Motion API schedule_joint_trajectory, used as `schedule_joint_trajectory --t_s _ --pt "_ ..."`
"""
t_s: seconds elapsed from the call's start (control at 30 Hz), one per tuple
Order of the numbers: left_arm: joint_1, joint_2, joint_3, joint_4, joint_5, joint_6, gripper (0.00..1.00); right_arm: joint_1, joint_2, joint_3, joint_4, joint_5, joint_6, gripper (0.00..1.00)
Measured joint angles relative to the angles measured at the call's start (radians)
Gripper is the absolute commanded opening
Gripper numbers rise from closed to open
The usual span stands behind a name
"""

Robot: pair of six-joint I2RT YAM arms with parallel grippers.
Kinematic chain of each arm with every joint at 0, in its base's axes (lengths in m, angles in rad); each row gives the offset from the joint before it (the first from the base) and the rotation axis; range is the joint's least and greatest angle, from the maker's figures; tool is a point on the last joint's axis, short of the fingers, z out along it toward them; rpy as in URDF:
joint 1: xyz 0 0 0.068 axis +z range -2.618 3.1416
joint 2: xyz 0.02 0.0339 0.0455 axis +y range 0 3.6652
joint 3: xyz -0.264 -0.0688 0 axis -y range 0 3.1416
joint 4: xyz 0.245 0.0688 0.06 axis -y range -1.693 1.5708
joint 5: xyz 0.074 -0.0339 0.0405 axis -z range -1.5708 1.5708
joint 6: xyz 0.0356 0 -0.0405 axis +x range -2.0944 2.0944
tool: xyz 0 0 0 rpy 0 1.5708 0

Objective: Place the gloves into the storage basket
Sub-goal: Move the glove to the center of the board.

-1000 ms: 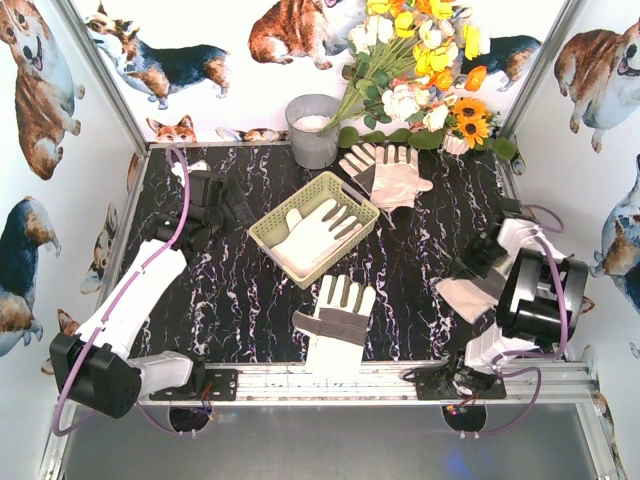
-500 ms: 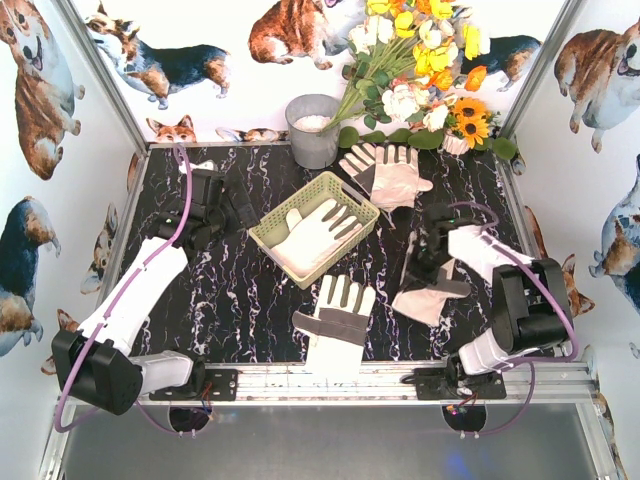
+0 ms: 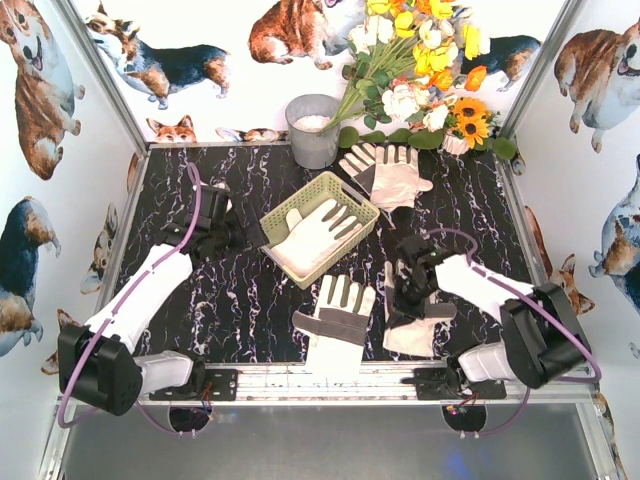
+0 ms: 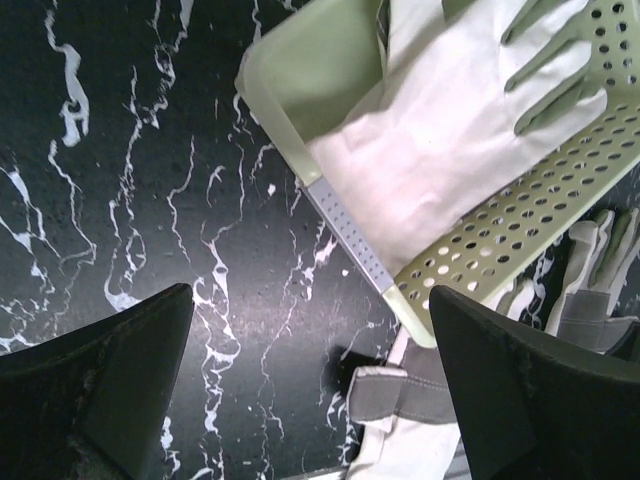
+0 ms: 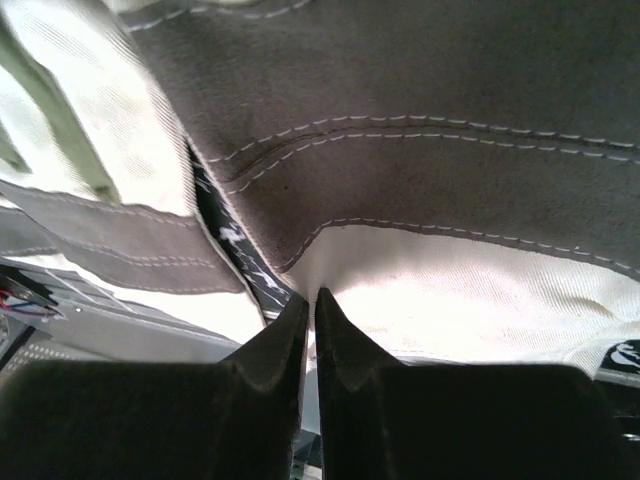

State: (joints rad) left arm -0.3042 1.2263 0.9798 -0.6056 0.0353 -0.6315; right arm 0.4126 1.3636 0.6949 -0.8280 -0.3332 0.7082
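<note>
Glove (image 3: 412, 336) pinched in right end effector (image 5: 310, 298), arm bent low | left end effector (image 4: 310, 292) open, beside basket (image 4: 500, 240)

No word, label, brand mark or number can be read on the gloves (image 3: 335, 320), storage basket (image 3: 300, 201), bucket (image 3: 312, 135) or corgi-printed walls (image 3: 40, 100).

We find the left arm (image 3: 140, 295) and right arm (image 3: 470, 282) alike: white moulded link shells joined by black cylindrical joint housings (image 3: 95, 375). A thin purple cable (image 3: 195, 190) loops along each arm. The fingers (image 4: 110, 385) are matte black, wedge-shaped, tapering to blunt tips, with light scuffing on the faces.
</note>
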Motion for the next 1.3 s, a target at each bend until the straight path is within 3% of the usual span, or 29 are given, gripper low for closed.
schedule_joint_trajectory --t_s 0.07,0.23,0.3,0.47,0.6,0.7,0.87,1.0,1.17,1.3 --pt "0.000 -0.007 -0.014 -0.006 0.028 -0.008 0.96 0.003 -0.027 -0.032 -0.007 -0.015 0.001 0.11" --pt "0.000 -0.029 -0.040 -0.016 0.103 -0.037 0.96 0.005 -0.108 -0.042 -0.060 -0.030 -0.016 0.43" --pt "-0.004 -0.036 -0.069 -0.014 0.137 -0.053 0.96 0.005 -0.151 -0.027 -0.074 -0.033 -0.024 0.48" --pt "-0.009 -0.070 -0.229 0.022 0.251 -0.126 0.94 0.005 -0.220 0.012 -0.021 -0.077 -0.007 0.49" --pt "-0.018 -0.083 -0.377 0.072 0.354 -0.193 0.75 0.005 -0.220 -0.029 0.112 -0.147 0.079 0.47" --pt "-0.042 -0.073 -0.435 0.108 0.418 -0.220 0.69 0.005 -0.210 -0.088 0.204 -0.185 0.135 0.45" --pt "-0.112 -0.036 -0.510 0.240 0.490 -0.269 0.75 0.013 -0.112 -0.121 0.293 -0.216 0.166 0.45" --pt "-0.197 0.016 -0.532 0.316 0.522 -0.307 0.72 0.027 -0.048 -0.121 0.322 -0.216 0.163 0.45" --pt "-0.289 0.061 -0.541 0.441 0.535 -0.360 0.55 0.038 0.003 -0.126 0.397 -0.223 0.175 0.38" --pt "-0.313 0.095 -0.561 0.517 0.529 -0.400 0.30 0.039 0.072 -0.126 0.428 -0.224 0.169 0.28"
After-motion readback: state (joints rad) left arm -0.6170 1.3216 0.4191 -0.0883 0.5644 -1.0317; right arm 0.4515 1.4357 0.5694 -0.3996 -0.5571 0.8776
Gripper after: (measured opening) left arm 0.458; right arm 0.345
